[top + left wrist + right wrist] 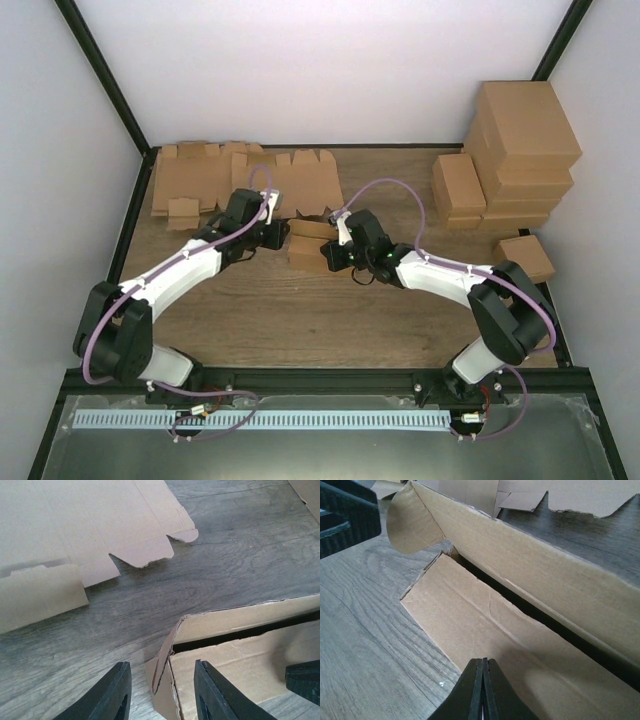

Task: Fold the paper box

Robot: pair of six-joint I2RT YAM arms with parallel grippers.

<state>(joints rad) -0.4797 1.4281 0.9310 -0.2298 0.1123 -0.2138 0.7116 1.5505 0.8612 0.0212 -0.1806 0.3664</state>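
At mid-table, left gripper: its fingers stood apart, straddling the raised end corner of the paper box, one outside the wall and one inside, not yet closed on it.
Right gripper: its fingers were pressed together with nothing visible between them, tips seemingly down on the flat outer panel.
Why so, by my judgement: the right arm pinned the outer panel so the left could pinch a wall upright.
Box: it lay half-formed between both arms, long side wall up, a rounded tab curling loose.
Table: grey-brown wood.
Far edge: flat cardboard blanks on the left, stacked finished boxes on the right.
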